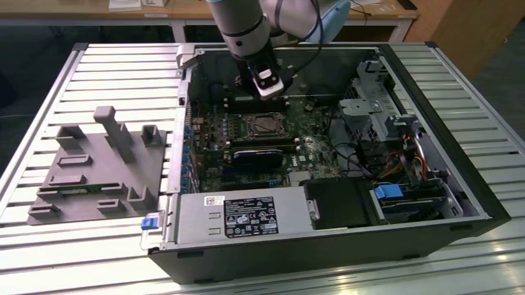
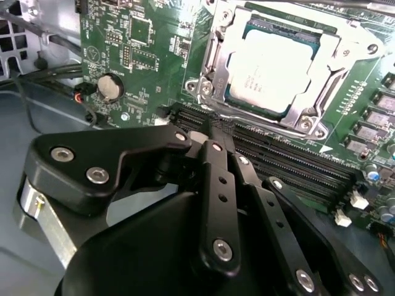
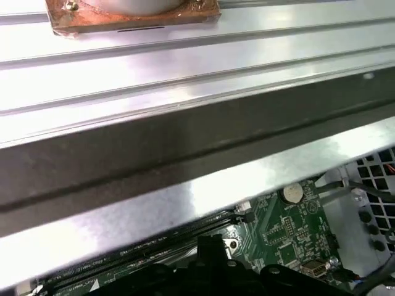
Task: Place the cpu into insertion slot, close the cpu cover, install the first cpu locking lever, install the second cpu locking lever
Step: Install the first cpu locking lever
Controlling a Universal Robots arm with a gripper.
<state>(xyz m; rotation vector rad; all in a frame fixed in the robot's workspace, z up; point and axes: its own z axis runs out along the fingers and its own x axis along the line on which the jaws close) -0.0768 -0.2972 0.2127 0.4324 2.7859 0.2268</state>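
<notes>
Jaws near cpu [image 2: 271, 74] in insertion slot [image 2: 281, 29]

The arm [image 1: 242, 24] is a silver-grey tube, with a pale blue joint cap [image 1: 332, 18] at its three o'clock. The gripper [image 2: 213, 132] is matte black links studded with silver screws [image 2: 97, 176].

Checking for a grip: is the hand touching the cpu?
Apart: in the second wrist view, the cpu cover shows between the hand and the cpu.

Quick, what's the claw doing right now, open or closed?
Claw: closed, nothing visibly held, tips just beside the covered cpu.
</notes>
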